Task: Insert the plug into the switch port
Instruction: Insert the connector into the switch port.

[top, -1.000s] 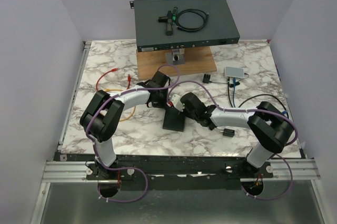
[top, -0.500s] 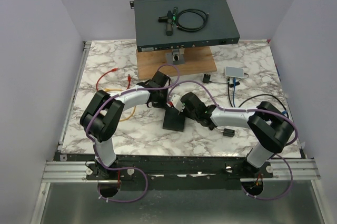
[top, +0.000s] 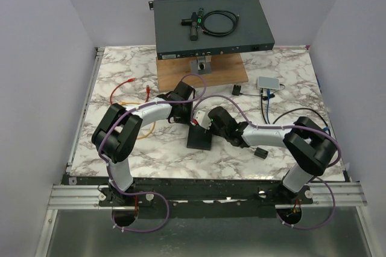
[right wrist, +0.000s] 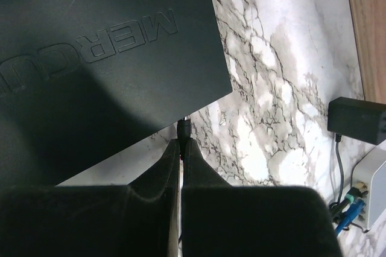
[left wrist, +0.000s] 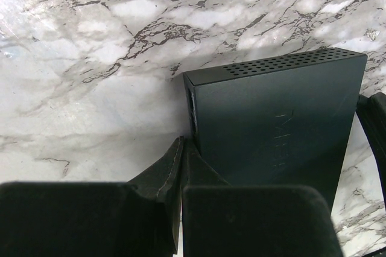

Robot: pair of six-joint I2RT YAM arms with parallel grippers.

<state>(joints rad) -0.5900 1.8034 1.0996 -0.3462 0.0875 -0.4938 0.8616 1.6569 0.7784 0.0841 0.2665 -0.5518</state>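
Right gripper (right wrist: 181, 146) is pinched tight, and a small dark plug (right wrist: 185, 126) pokes out from between its fingertips. The plug's tip meets the edge of the switch (right wrist: 90, 52) close to one corner; from the wrist camera I cannot tell whether it has entered an opening or only touches the casing. The switch is a flat black box lying lid-up on the marble table (top: 114, 67), in the middle between the two arms, with raised lettering across its top.

Left gripper (left wrist: 181, 148) is also fully closed, with nothing between its fingers. Its tips sit against the switch's left side, just below a dark port (left wrist: 192, 107) in the narrow end face. A strip of vent holes runs along the lid's far edge in that view.

Farther out, a black adapter (right wrist: 356, 118) rests on the marble near a white hub (right wrist: 371, 187) with blue connectors plugged in. Behind the arms, a wooden board (top: 229, 71) carries a large grey rack unit (top: 241, 31) with a coiled black cable (top: 220, 23) on top. A red cable (top: 123, 84) and a yellow one (top: 145, 133) lie on the left side of the table, and a small black box (top: 260, 152) sits by the right arm.
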